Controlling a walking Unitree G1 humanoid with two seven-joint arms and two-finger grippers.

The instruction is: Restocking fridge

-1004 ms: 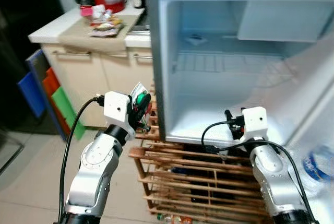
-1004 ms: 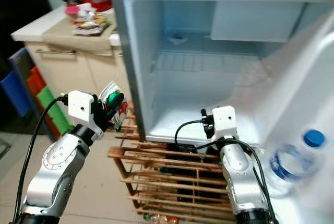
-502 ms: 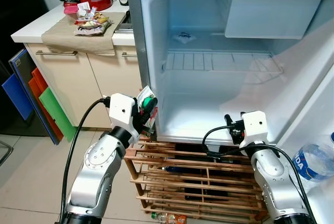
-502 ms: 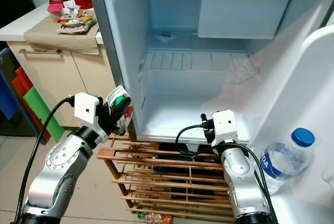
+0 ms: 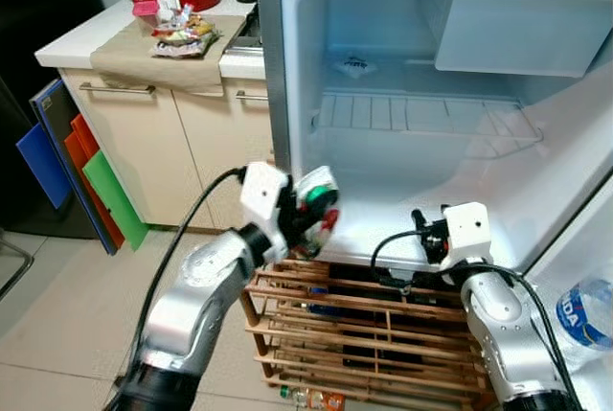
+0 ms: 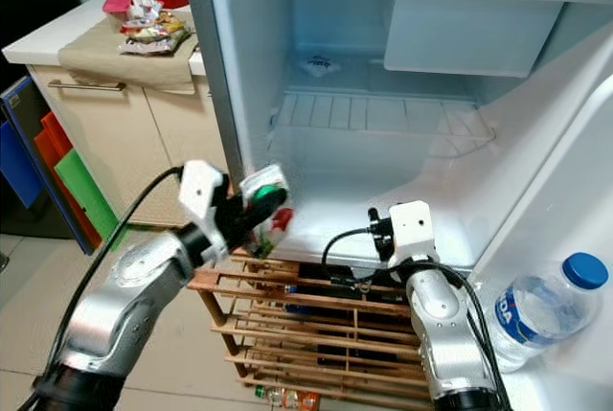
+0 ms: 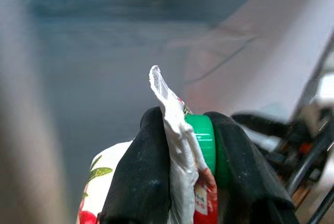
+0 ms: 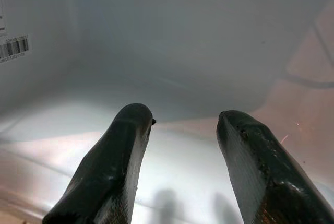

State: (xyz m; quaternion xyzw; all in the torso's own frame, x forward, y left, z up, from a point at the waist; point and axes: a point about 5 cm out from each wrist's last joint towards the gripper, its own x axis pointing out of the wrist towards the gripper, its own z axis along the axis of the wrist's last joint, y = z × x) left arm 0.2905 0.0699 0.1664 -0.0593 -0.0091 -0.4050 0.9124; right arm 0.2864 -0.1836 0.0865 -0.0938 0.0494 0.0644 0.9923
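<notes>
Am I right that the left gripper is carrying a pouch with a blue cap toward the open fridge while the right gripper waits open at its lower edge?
Not quite: the cap is green, not blue, as the left wrist view shows. The left gripper is carrying the pouch with a green cap toward the open fridge, while the right gripper waits open at its lower edge.

A long white counter (image 5: 96,42) stands on the left over cream cupboards (image 5: 153,143) with metal handles. A tan cloth (image 5: 163,57) hangs over its edge. Blue, orange and green boards (image 5: 81,186) lean beside the cupboards. The floor (image 5: 57,334) has pale tiles. A wooden rack (image 5: 364,334) sits low down.
</notes>
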